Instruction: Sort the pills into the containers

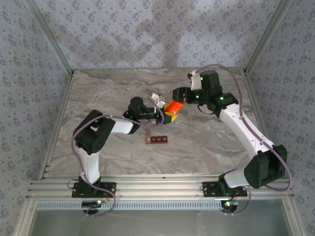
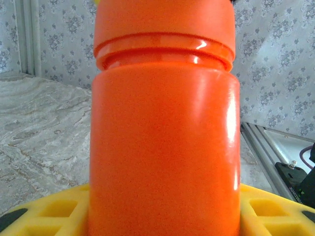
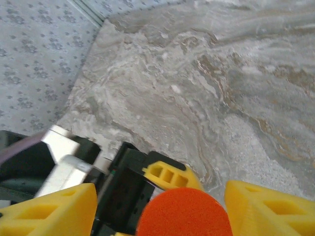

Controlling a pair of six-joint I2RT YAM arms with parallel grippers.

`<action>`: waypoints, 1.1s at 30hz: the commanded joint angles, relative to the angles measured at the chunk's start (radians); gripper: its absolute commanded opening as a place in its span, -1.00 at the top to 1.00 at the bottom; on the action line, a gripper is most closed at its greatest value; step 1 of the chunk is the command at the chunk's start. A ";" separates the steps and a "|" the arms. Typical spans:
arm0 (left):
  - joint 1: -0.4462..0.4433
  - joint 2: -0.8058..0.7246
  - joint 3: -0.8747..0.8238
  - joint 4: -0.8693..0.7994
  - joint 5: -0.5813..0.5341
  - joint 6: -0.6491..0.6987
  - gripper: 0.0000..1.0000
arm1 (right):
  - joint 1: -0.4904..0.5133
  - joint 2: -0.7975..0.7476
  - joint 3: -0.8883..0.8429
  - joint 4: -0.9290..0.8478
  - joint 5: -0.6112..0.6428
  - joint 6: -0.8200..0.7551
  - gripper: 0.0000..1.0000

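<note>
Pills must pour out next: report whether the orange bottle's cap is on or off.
On. The cap sits atop the orange bottle, just above its neck ring, in the left wrist view; how tightly, cannot tell.

A tabletop (image 1: 206, 147) with a grey and beige marble pattern was seen from above, enclosed on three sides by walls (image 1: 147, 29) papered in pale blue-grey with a small repeated floral motif. Two slanting aluminium posts (image 1: 49, 35) were set at the back corners, where the walls met. Along the near edge, grooved aluminium rails (image 1: 162, 189) were laid side by side across the width, and a pale slotted strip (image 1: 162, 205) was fitted just in front of them.
</note>
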 commanded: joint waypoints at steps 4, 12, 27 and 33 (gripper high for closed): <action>0.000 -0.051 0.023 0.036 0.020 0.028 1.00 | -0.045 -0.020 0.117 -0.090 -0.075 -0.089 -0.51; -0.001 -0.064 0.018 0.020 0.030 0.038 1.00 | -0.058 -0.016 0.153 -0.163 -0.030 -0.248 -0.53; 0.000 -0.068 0.018 0.016 0.035 0.039 1.00 | -0.038 0.064 0.128 -0.229 -0.086 -0.352 -0.55; 0.000 -0.062 0.023 0.018 0.037 0.035 1.00 | -0.034 0.065 0.098 -0.221 -0.111 -0.348 -0.49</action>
